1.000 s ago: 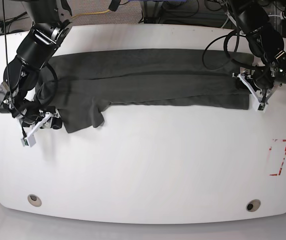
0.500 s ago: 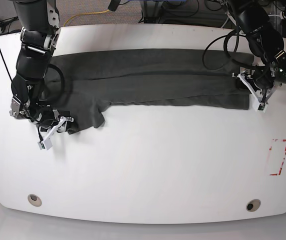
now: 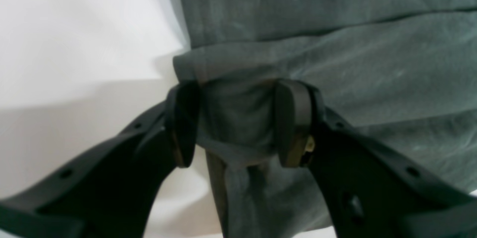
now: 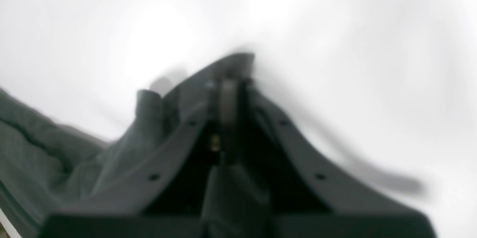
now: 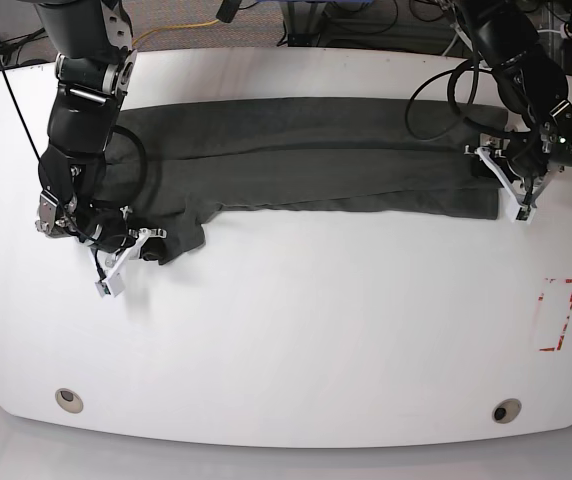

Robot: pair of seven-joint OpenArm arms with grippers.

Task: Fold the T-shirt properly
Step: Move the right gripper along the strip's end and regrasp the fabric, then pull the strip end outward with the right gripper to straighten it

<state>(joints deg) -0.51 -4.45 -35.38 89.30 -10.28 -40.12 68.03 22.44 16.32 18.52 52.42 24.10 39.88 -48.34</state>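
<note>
Base view: dark charcoal-grey soft cloth T-shirt (image 5: 296,165) lies as a long, narrow folded band across the far part of the white, round-cornered tabletop (image 5: 296,340). Near edge is uneven; a loose flap sticks out toward the near side at the left. Black-and-metal right arm (image 5: 78,130) is over the left end, black-and-metal left arm (image 5: 526,95) over the right end. Red broken rectangular marking (image 5: 556,314) on the right side, well apart from the cloth. Round metallic disc near left (image 5: 69,400), another near right (image 5: 507,411).

Left wrist view: black left gripper (image 3: 236,122) has its jaws apart, one finger each side of a raised fold at the shirt's end. Can't tell how firmly they touch it.

Right wrist view, blurred: black right gripper (image 4: 233,85) has its jaws together, clamped on the shirt's loose flap. A cloth tip pokes out past the fingertips; folds bunch alongside.
</note>
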